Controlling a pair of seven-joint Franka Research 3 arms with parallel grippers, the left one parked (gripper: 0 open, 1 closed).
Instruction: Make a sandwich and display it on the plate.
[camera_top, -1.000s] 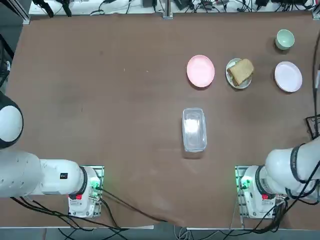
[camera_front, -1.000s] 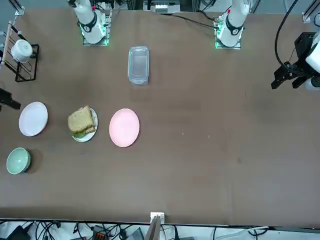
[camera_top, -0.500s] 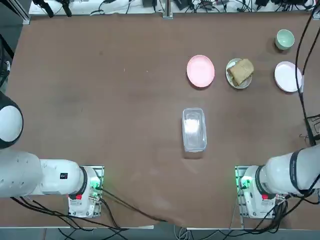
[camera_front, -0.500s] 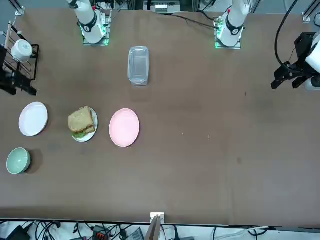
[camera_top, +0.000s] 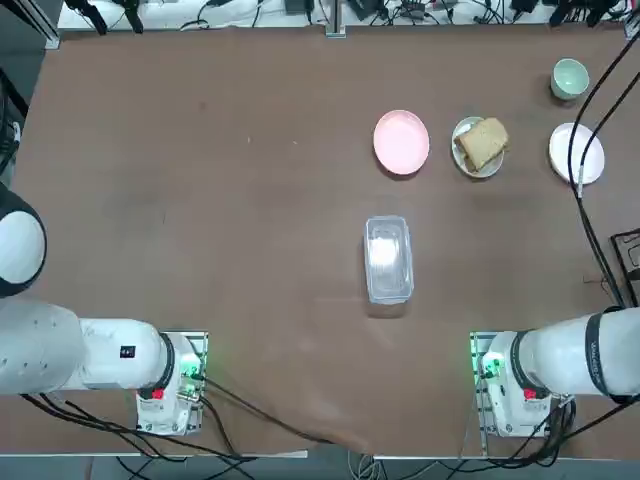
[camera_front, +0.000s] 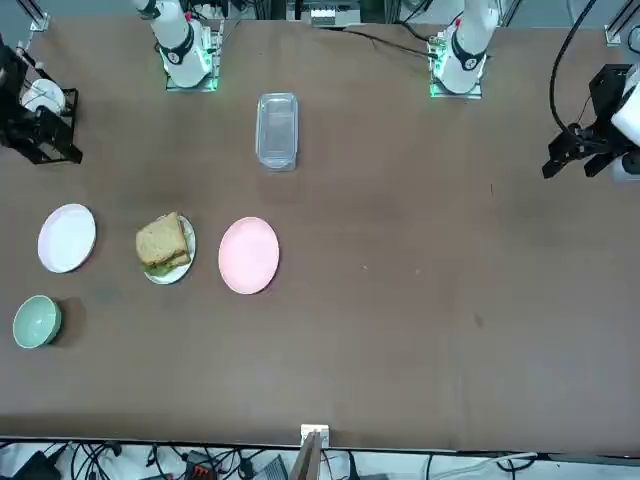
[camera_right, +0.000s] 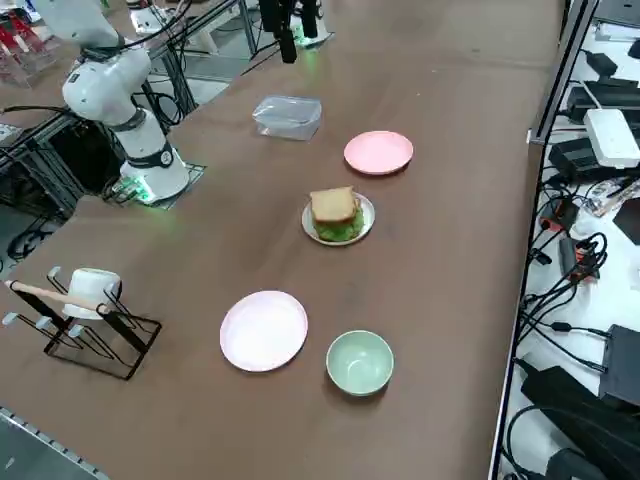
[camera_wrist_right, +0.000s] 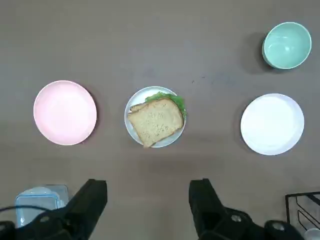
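You see the sandwich (camera_wrist_right: 156, 121) resting on its plate (camera_wrist_right: 131, 131) (lettuce showing), while the right gripper (camera_wrist_right: 148, 200) hangs well above the worktop (camera_wrist_right: 150, 40), fingers wide, empty.

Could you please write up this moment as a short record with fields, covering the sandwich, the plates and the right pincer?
sandwich: assembled, lettuce showing between the bread slices, resting on the small white plate
pink plate: bare, beside the sandwich plate
second white plate: bare, on the sandwich's other side
green cup: upright, near the second white plate
clear container: mid-table, lidded
right pincer: open, holding nothing, raised above the table clear of the sandwich
task state: sandwich appears displayed on its plate
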